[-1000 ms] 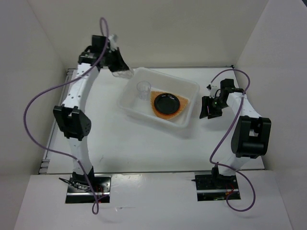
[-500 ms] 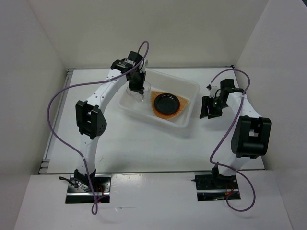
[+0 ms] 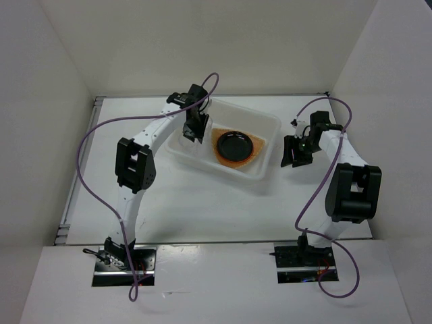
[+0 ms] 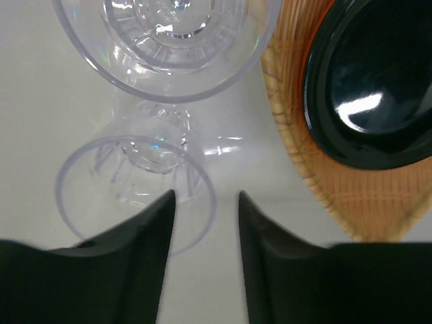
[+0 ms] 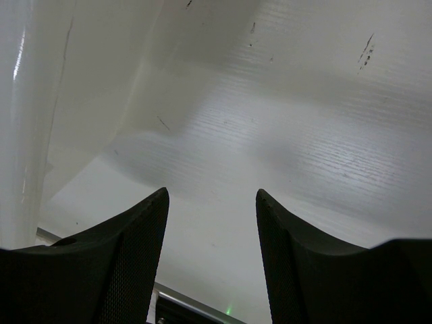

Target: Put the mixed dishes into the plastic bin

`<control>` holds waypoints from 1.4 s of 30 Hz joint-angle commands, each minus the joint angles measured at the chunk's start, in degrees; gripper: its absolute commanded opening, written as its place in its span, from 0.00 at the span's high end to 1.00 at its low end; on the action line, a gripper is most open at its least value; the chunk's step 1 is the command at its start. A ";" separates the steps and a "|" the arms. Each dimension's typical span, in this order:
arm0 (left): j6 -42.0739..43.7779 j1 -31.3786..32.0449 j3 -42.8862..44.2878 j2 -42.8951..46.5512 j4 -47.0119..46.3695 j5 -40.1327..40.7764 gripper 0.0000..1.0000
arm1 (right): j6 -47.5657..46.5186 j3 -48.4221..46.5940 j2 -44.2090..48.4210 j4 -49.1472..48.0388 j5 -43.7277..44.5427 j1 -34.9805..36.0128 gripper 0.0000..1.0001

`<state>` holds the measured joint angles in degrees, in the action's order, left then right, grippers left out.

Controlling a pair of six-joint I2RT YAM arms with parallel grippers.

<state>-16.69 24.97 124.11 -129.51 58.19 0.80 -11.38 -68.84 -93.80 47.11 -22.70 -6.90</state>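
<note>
Idling open-fingered just outside the bin (image 3: 243, 110), the right hand (image 5: 212, 196) holds nothing. The left hand (image 4: 206, 196), beyond the far-left rim with a cup (image 4: 135, 196) a second ago, now hangs inside, fingers parted, cup released beside the other cup (image 4: 169, 40). Basket (image 4: 351, 196) and black plate (image 4: 371, 94) lie alongside; all dishes look binned. Exit room lies straight up; bin walls crowd the sides.

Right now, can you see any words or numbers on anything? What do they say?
None. No words, numbers or signs can be read in any view.
The plastic bin, black plate, basket tray and clear cups are all plain.
The dark specks in the right wrist view are scuffs, not letters.
</note>
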 commanded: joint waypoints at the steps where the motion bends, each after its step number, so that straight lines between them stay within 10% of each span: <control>1: 1.04 0.25 1.48 -0.21 -1.50 0.17 0.46 | 0.13 0.28 1.87 -1.67 0.11 -0.14 0.40; 6: 0.43 0.25 2.44 0.31 -1.50 0.95 0.39 | 0.13 0.28 1.87 -1.67 1.24 -0.14 0.40; 9: -1.15 0.78 4.64 6.70 -2.64 7.70 0.39 | 1.44 -3.30 2.57 -1.15 7.19 -0.14 0.74; 10: -2.02 0.78 4.65 8.64 -4.65 12.08 0.39 | 1.44 -4.45 2.57 -0.54 9.23 -0.14 1.00; 17: -10.19 -9.12 -3.16 20.44 -7.76 22.84 0.36 | -4.96 -23.67 1.34 3.34 11.62 -0.14 1.00; 25: -9.68 -23.03 -25.83 20.97 -15.72 12.77 1.00 | -4.27 -27.59 -8.32 0.52 25.86 7.68 1.00; 42: -3.97 -21.11 -31.57 13.94 -20.40 -10.55 1.00 | -1.63 -23.89 -14.12 -6.85 40.96 19.28 1.00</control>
<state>-22.39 2.59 90.91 -114.98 39.90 -4.71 -12.56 -92.55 -106.43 45.45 13.39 10.17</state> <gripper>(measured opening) 0.000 0.001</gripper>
